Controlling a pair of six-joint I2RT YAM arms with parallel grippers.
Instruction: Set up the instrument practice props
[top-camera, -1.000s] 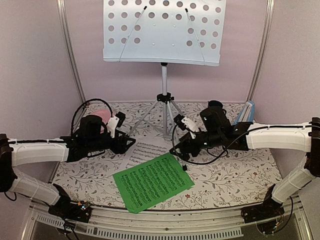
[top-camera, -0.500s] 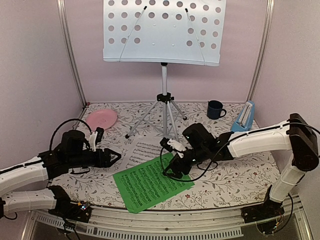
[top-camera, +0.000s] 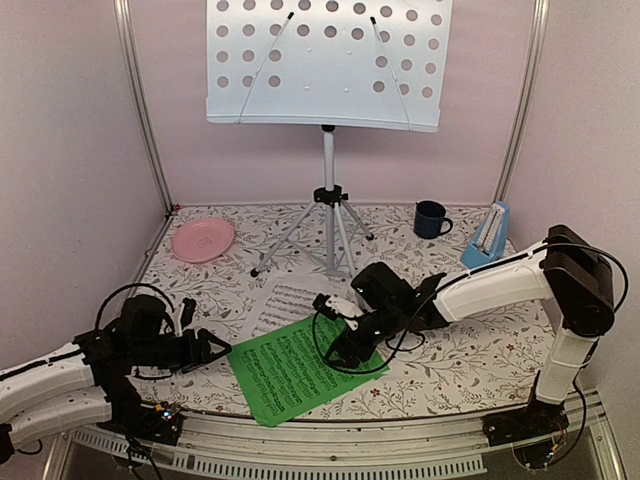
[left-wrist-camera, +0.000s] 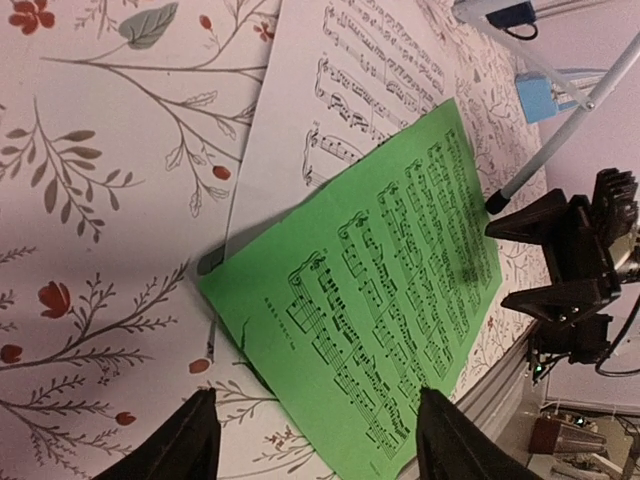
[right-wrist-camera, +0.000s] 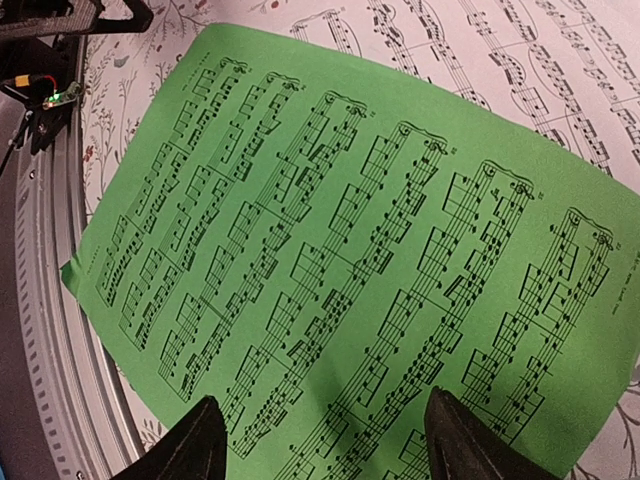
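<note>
1. Sheet-music pages, seen from above: the green page (top-camera: 290, 385) lies flat at lower centre of the frame, near the front edge of the table (top-camera: 460, 350). It overlaps the white page (top-camera: 290, 298) just behind it. The music stand (top-camera: 328, 60) rises at top centre, its desk bare. The metronome (top-camera: 490, 232) sits at right, near a mug (top-camera: 431, 218), and a plate (top-camera: 202, 240) lies at left. The left gripper (top-camera: 215, 348) hovers low by the green page's left corner and the right gripper (top-camera: 335, 352) over its right half.

2. Left wrist view: the green page (left-wrist-camera: 390, 290) crosses the middle of the frame, its near corner pointing toward the left gripper's spread, empty jaws at the bottom edge.

3. Right wrist view: the green page (right-wrist-camera: 340, 250) fills the frame. The right gripper's jaws at the bottom edge are wide apart above it, holding nothing.

4. Likely step: lifting the green page for the stand. Flat paper gives little to pinch. It should go best to work one finger under a free corner, pin the page lightly elsewhere, take only the green page, and lift slowly to avoid creasing.
</note>
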